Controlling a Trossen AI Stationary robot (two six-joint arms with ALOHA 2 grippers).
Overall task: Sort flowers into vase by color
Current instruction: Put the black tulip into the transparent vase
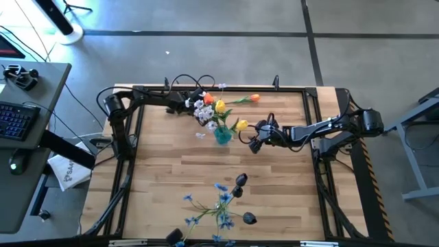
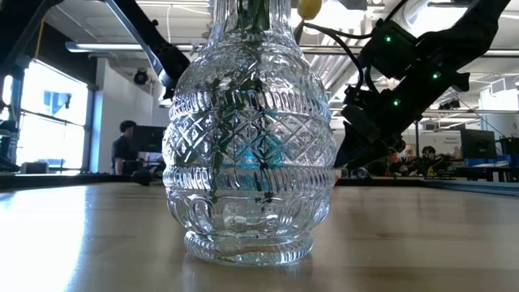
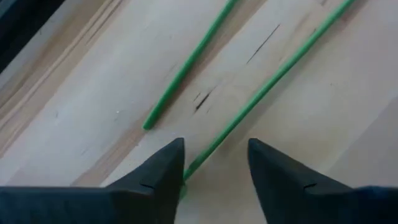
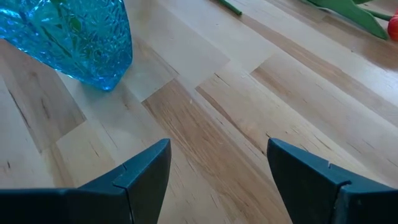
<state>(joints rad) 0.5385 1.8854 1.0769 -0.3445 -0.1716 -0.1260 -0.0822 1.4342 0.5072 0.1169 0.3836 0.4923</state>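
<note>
Closest to the low camera stands one clear cut-glass vase (image 2: pixel 247 138), filling the middle of that view, with green stems inside it. From above it cannot be picked out for certain among the blue spray flowers (image 1: pixel 218 204) and dark buds (image 1: pixel 239 184) near the surface's (image 1: pixel 288 185) front edge; roughly three dark buds show there, one more at (image 1: pixel 250 218).

One blue glass vase (image 1: pixel 223 134) stands toward the back middle, holding a yellow tulip (image 1: pixel 220 106) and white blossoms (image 1: pixel 204 113). A second yellow tulip (image 1: pixel 241 125) sits just beside the right hand (image 1: pixel 256 136). One orange tulip (image 1: pixel 254 98) lies flat near the back edge.

Right hand hovers just beside the blue vase, fingers (image 4: pixel 140 177) spread wide with nothing between them.

Left hand (image 1: pixel 189 104) reaches in at the back left; its fingers (image 3: pixel 163 171) are parted narrowly around one green stem (image 3: pixel 261 90), low over the wood, and a second stem (image 3: pixel 186 65) lies beside it.

Bare wood spreads across the middle between the two flower groups. People sit at desks well behind.
</note>
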